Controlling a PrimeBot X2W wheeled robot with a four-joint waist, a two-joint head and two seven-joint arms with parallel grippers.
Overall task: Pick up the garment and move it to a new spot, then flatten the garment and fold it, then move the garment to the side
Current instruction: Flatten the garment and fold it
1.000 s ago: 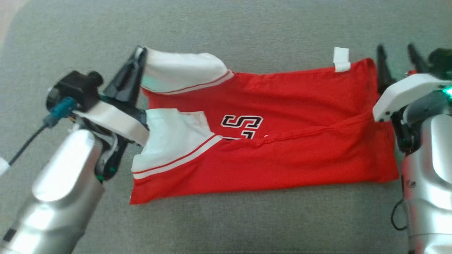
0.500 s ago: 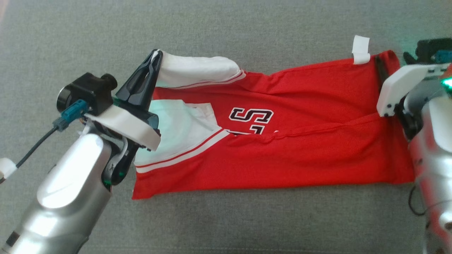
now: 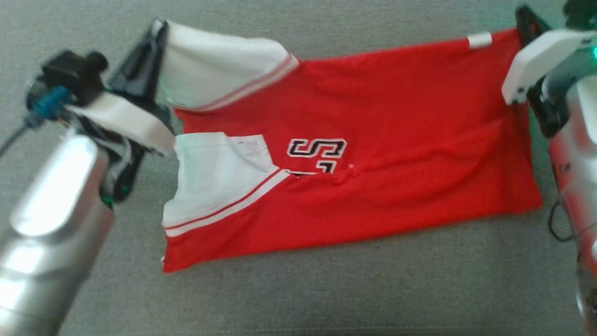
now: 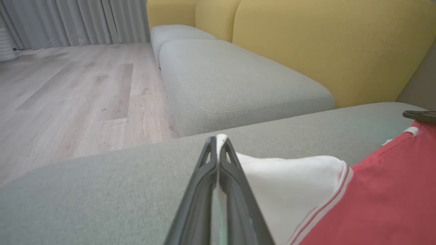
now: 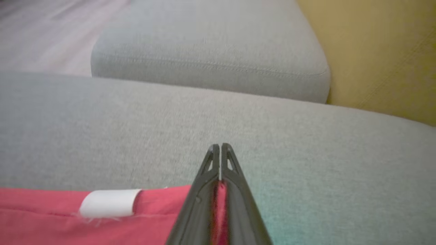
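Since a second ago, the right hand (image 5: 220, 146), then spread beside the hem, has been shut on the far hem corner of the red short-sleeved jersey with white sleeves (image 3: 396, 116). Nearest, its lower edge is left lying on the grey fabric sofa seat (image 3: 326, 289) (a crease crosses the middle). Farther off, the far white sleeve (image 3: 210, 65) is pinched by the left hand (image 3: 157, 28). Relocation and flattening appear done; folding is judged just begun, the move aside outstanding.

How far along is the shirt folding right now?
Done: garment lies spread on the grey cushion, near edge folded over. In hand: left fingers pinch the white sleeve, right fingers the red hem corner. Left: finish folding, move it aside.
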